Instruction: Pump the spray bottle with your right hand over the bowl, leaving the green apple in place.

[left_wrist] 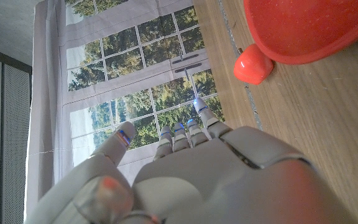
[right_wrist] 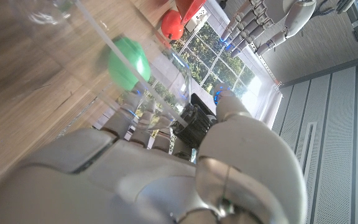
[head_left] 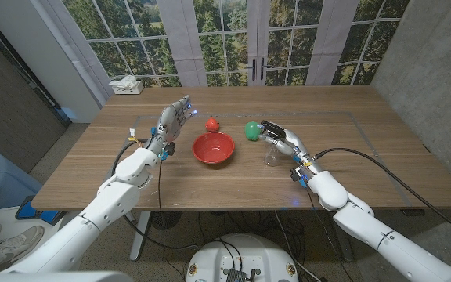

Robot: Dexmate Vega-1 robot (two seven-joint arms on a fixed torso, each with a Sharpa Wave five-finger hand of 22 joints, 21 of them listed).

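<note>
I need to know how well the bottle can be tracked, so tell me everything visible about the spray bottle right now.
The spray bottle is clear plastic, nearly see-through against the wood, with a black spray head and a thin dip tube inside. It stands on the table to the right of the red bowl, near the green apple. The right hand grips it around the head, fingers wrapped around it. Any liquid inside cannot be made out.

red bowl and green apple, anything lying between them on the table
In the head view the stretch between the red bowl and the green apple is bare wood. The right hand with the clear spray bottle sits beside the apple, not between them.
</note>
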